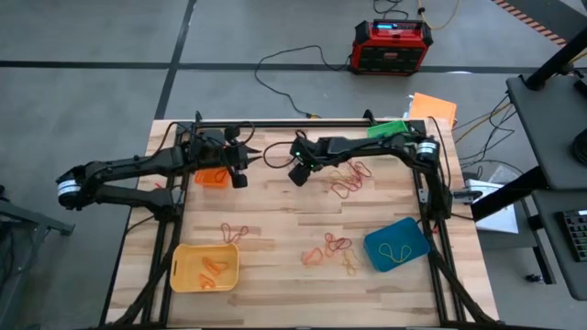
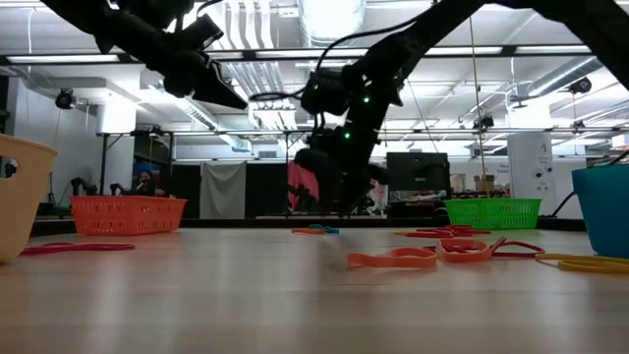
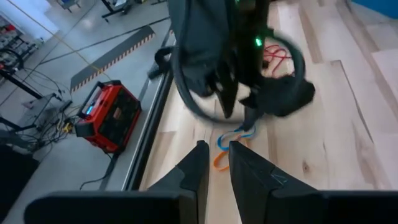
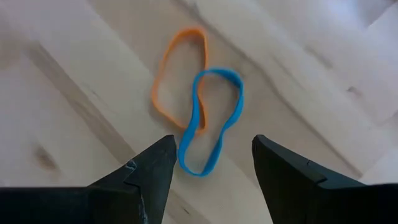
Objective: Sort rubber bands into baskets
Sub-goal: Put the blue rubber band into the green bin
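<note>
- Blue rubber band [image 4: 210,121] and orange rubber band [image 4: 179,71]: flat on the tabletop [image 1: 275,234] near its far edge, overlapping, just ahead of the right tool.
- Right tool [image 4: 211,163]: jaws half open, empty, poised over the pair.
- Left tool [image 3: 214,163]: jaws nearly closed, a narrow gap between them, nothing visibly held; it faces the right tool, beside the orange basket [image 1: 213,178].
- Other bands: loose clusters at mid-tabletop [image 1: 330,247] and near the right arm.
- Yellow basket [image 1: 204,268], blue basket [image 1: 396,245], green basket [image 1: 387,129]: at the tabletop's edges.
</note>
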